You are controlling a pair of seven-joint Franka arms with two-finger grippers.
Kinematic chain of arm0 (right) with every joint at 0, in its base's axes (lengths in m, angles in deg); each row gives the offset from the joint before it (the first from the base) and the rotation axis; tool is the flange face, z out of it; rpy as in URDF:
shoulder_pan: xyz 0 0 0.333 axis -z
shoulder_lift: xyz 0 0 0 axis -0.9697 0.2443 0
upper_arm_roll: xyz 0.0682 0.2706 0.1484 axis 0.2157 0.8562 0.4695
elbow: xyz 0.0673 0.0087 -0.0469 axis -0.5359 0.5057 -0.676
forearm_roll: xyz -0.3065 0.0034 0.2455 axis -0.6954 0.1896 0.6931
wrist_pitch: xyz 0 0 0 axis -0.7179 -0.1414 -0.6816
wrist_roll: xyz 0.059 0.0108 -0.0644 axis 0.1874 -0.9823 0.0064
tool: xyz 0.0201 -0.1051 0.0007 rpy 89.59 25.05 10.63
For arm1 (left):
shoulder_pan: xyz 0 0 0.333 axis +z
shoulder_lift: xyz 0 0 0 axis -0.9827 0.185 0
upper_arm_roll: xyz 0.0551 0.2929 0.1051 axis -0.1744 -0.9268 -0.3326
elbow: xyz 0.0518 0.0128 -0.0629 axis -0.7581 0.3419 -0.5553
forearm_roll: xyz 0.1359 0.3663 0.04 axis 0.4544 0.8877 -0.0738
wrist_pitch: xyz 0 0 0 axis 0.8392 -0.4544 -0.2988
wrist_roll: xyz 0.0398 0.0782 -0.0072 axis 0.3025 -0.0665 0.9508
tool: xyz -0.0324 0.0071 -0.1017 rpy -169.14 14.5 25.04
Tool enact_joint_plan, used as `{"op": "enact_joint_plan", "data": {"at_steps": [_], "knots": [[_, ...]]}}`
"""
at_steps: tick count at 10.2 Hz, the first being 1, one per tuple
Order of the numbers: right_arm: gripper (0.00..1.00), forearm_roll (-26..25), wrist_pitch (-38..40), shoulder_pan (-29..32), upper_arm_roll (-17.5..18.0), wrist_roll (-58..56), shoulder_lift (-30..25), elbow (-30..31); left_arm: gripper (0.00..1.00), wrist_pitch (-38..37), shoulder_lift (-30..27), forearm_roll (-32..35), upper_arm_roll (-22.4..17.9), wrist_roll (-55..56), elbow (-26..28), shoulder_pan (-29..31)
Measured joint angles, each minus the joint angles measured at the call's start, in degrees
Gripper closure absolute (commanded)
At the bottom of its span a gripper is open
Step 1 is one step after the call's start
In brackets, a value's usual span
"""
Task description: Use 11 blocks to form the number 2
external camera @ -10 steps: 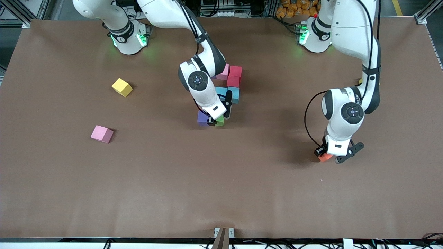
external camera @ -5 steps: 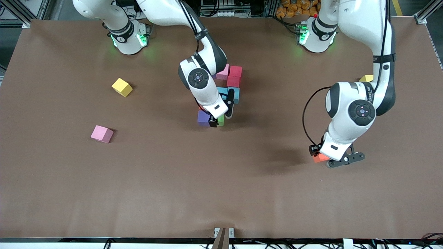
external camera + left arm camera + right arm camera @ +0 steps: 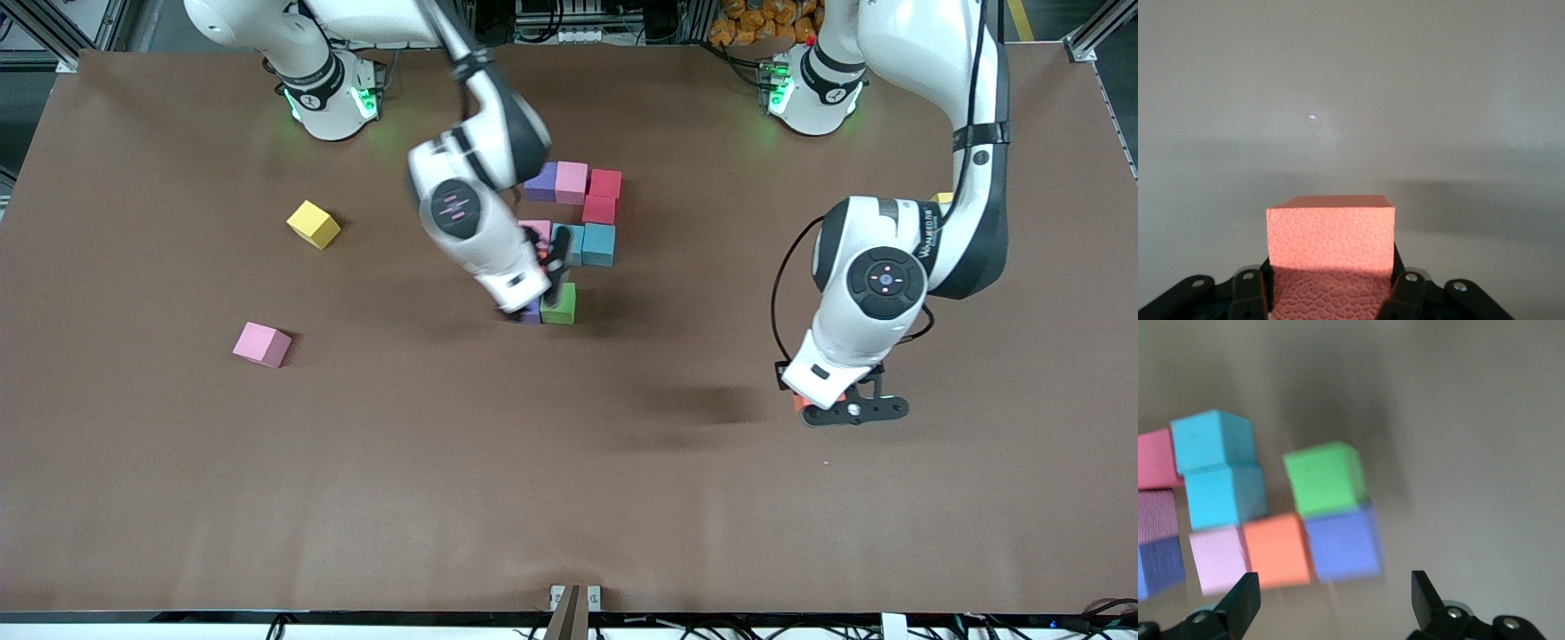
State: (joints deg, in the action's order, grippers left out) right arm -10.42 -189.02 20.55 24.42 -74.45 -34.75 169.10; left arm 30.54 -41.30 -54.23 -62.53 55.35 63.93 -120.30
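Observation:
The partly built number 2 stands mid-table: purple [image 3: 540,180], pink [image 3: 571,182] and red [image 3: 605,183] cubes in a row, a red cube [image 3: 599,210], two light blue cubes [image 3: 597,244], a pink cube [image 3: 533,229], then green [image 3: 559,304] beside purple [image 3: 531,312]. My right gripper [image 3: 536,286] hovers open and empty over them. Its wrist view shows green [image 3: 1325,477], purple [image 3: 1341,543] and orange [image 3: 1275,550] cubes past the open gripper [image 3: 1331,600]. My left gripper [image 3: 813,402] is shut on an orange cube [image 3: 1331,233], held above the table toward the left arm's end.
A loose pink cube [image 3: 261,344] and a yellow cube [image 3: 313,224] lie toward the right arm's end. Another yellow cube [image 3: 941,197] peeks out by the left arm. The brown table [image 3: 569,498] is bare nearer the front camera.
My right gripper has let go of the green cube, opened and risen away from it. My left gripper has lifted the orange cube and shifted a little toward the middle.

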Motion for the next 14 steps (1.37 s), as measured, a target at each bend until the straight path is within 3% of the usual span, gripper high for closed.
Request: {"op": "enact_joint_plan", "data": {"at_steps": [2,4,6,8,11,12,14], "knots": [[0.00,-0.11,5.12,6.59,-3.12,2.95,-2.61,-0.01,0.59,-0.69,0.00,0.00,1.97,-2.30,-0.22,-0.09],[0.00,-0.35,8.39,7.59,-9.96,5.92,-3.73,-0.68,0.59,-0.88,-0.01,0.00,5.42,-3.78,-0.41,-0.12],[0.00,-1.00,13.91,8.11,-17.90,19.01,-4.08,-3.54,0.59,-0.90,0.07,0.05,9.95,-6.59,-0.42,-0.32],[0.00,-4.39,20.62,12.19,-21.00,30.59,-4.59,-8.55,0.59,-0.52,0.33,0.08,12.59,-14.90,-0.41,-0.43],[0.00,-6.18,28.21,22.45,-20.35,33.12,-6.19,-14.57,0.61,2.20,1.62,1.10,16.04,-30.05,-0.25,-0.54],[0.00,-9.06,29.76,27.50,-16.82,33.12,-8.58,-15.21,0.60,2.93,2.11,1.41,16.99,-34.30,-0.19,-0.58],[0.00,-15.72,31.44,39.65,-3.04,35.74,-14.38,-15.31,0.61,3.86,2.65,2.53,19.58,-39.09,0.18,-0.63]]}}
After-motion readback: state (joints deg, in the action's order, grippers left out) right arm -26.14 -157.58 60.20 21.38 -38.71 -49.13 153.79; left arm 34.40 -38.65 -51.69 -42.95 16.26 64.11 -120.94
